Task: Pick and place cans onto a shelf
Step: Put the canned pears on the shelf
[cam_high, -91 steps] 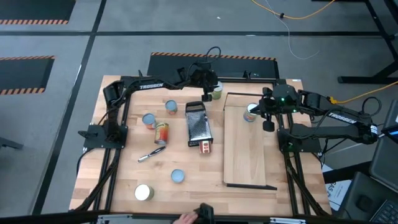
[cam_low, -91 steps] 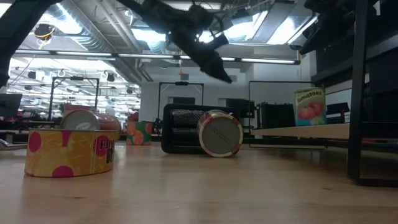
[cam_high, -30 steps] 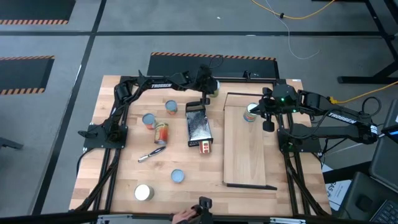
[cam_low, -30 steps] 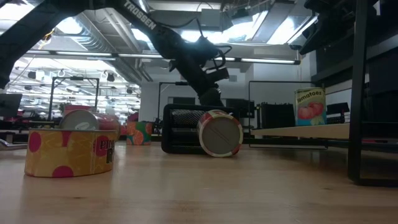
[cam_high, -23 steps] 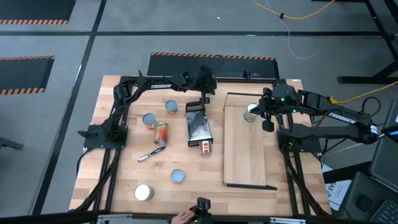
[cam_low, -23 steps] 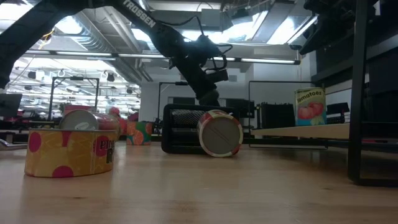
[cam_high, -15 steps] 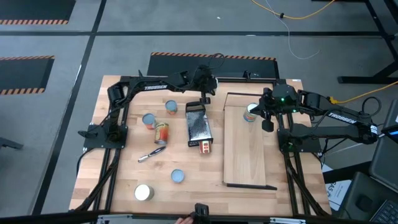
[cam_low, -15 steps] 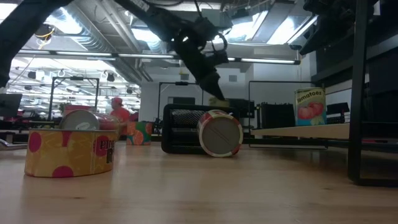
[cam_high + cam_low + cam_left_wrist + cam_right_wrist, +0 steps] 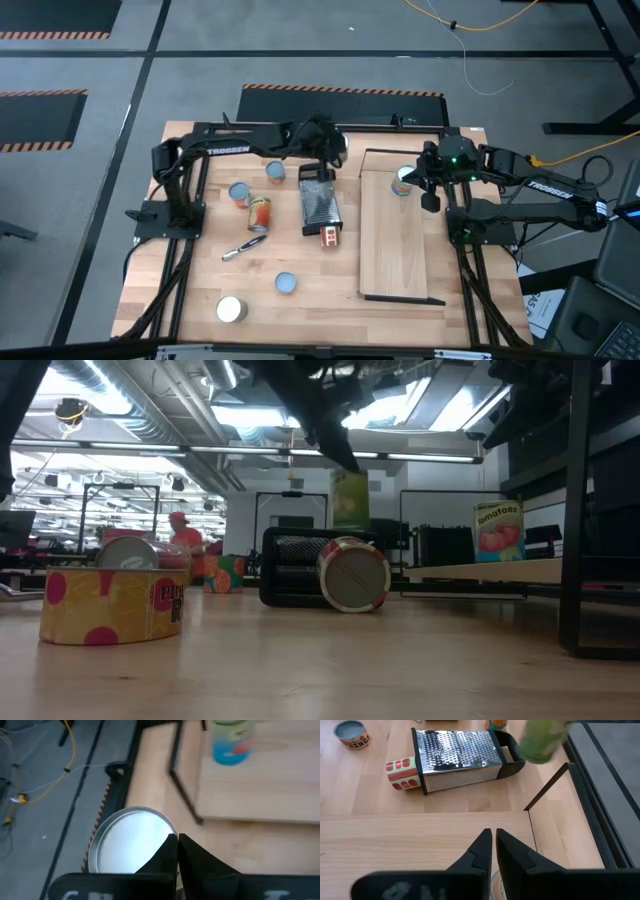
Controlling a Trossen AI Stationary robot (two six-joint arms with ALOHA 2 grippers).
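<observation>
My left gripper (image 9: 335, 450) clenches the green can (image 9: 350, 499); I keep it upright, clearing the grater (image 9: 319, 204) toward the shelf (image 9: 400, 240).

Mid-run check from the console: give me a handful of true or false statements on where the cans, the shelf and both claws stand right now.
1. The left claw holds a green can lifted clear of the table. True.
2. The shelf carries no cans yet. False: one tomato can stands on it, near its far end.
3. The right claw is above the shelf, beside the tomato can. True.
4. The grater lies on the shelf. False: it lies on the tabletop, left of the shelf.
5. The can with red squares stands upright. False: it lies on its side, next to the grater.
</observation>
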